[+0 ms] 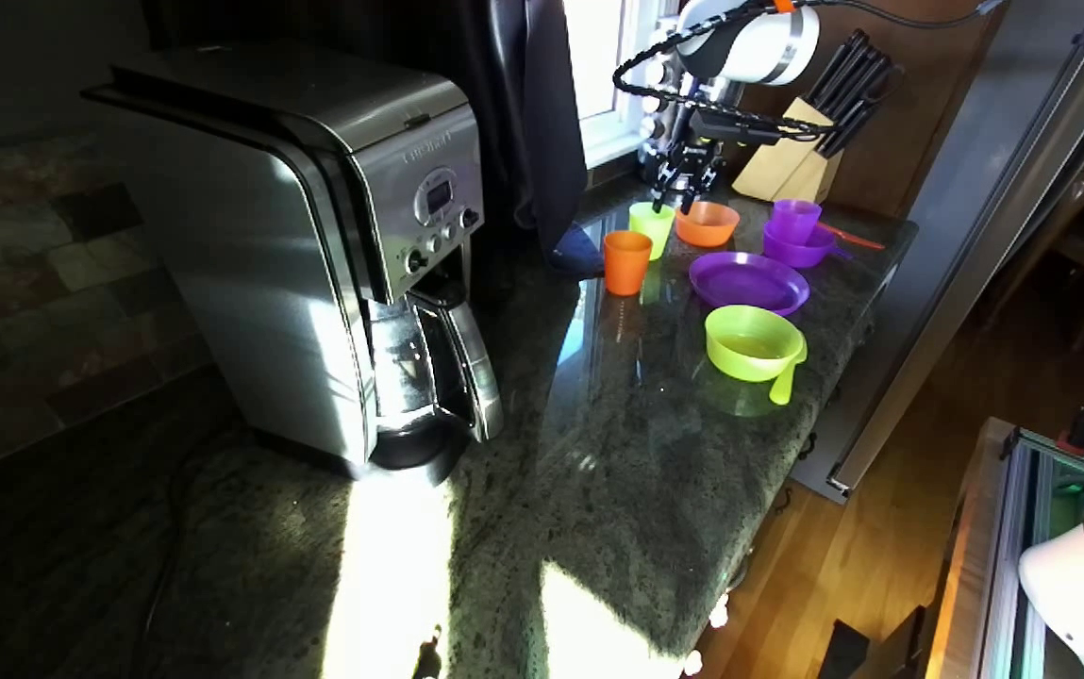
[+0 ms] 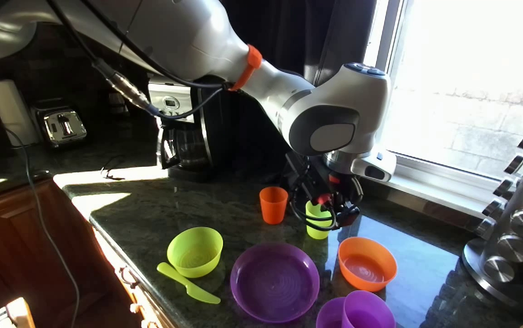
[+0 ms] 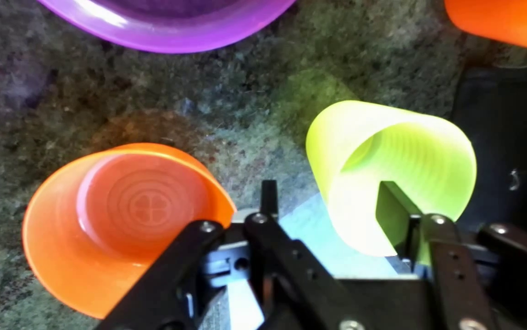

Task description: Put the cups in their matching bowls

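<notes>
Now the end effector [image 3: 328, 198] is hanging with fingers [image 3: 269, 197] spread, one seemingly inside the smooth, tapered yellow-green cup [image 3: 396, 158], which is standing on the glossy, speckled countertop [image 3: 245, 82]; the purple cup [image 1: 794, 223] is nesting in the purple bowl [image 1: 792, 255]

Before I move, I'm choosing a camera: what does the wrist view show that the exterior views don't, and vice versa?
Only the wrist view shows the ridged inside of the yellow-green cup. Only the exterior views show the lime green bowl and the coffee maker. All share that cup, the claw, the orange bowl and, cut off in the wrist view, the orange cup and purple plate.
</notes>
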You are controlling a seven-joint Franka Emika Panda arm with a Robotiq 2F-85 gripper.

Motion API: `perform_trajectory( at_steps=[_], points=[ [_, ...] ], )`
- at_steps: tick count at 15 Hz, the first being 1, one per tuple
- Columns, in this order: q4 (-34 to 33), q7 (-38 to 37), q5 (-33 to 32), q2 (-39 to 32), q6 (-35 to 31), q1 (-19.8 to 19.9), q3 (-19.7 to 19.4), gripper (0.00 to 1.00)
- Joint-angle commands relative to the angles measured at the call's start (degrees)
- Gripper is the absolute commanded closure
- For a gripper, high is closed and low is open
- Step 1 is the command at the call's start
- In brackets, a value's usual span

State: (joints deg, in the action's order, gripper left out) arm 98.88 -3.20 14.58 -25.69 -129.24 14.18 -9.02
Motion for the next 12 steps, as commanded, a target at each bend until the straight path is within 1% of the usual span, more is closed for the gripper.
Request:
perform_trajectory(
  at_steps=[1, 3, 4, 5, 8, 12],
  points=[
    [-1.9, -1.0, -0.3, -1.8, 0.7, 0.2, 0.3, 0.73],
    [-1.6, -0.5, 0.0, -1.2, 1.1, 0.5, 0.5, 0.87],
    [-1.6, -0.1, 0.3, -0.9, 1.6, 0.6, 0.6, 0.95],
    [-1.7, 0.0, 0.3, -0.8, 1.8, 0.7, 0.7, 1.0],
    [-1.5, 0.0, 0.2, -0.4, 2.0, 0.7, 0.6, 1.0],
    [1.6, 2.0, 0.0, 4.6, 3.3, 0.9, 0.5, 0.99]
  ],
)
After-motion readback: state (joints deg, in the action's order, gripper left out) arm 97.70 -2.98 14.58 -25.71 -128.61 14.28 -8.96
